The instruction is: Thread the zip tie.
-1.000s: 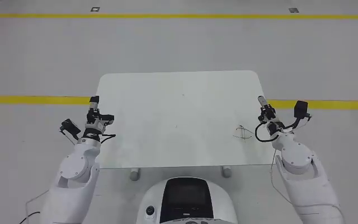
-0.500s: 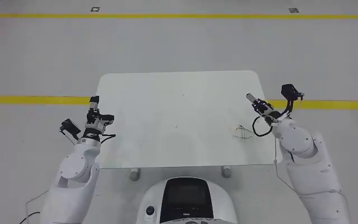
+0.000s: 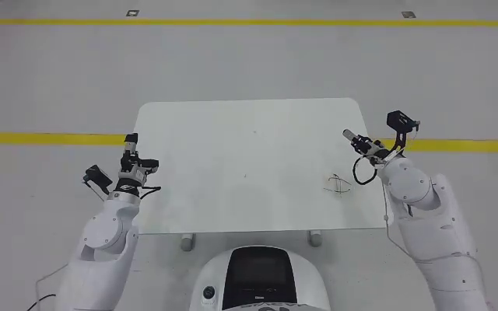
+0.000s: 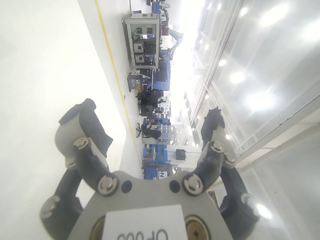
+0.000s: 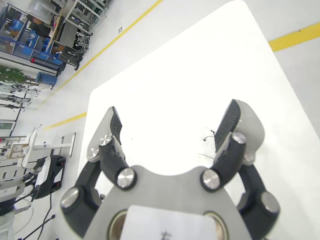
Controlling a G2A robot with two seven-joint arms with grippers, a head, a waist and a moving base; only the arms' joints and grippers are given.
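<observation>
1. The black zip tie (image 3: 338, 184) lies on the white surface (image 3: 233, 163), near the right gripper (image 5: 173, 106).
2. Right gripper: wide open, holding nothing.
3. Left gripper (image 4: 150, 106): wide open, holding nothing.

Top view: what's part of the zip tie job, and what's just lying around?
Job:
- zip tie, loose on the table
- right end effector, open, the one nearer the tie
- left end effector, open, at the opposite table edge

Not the job:
- yellow floor lines
- floor plates
</observation>
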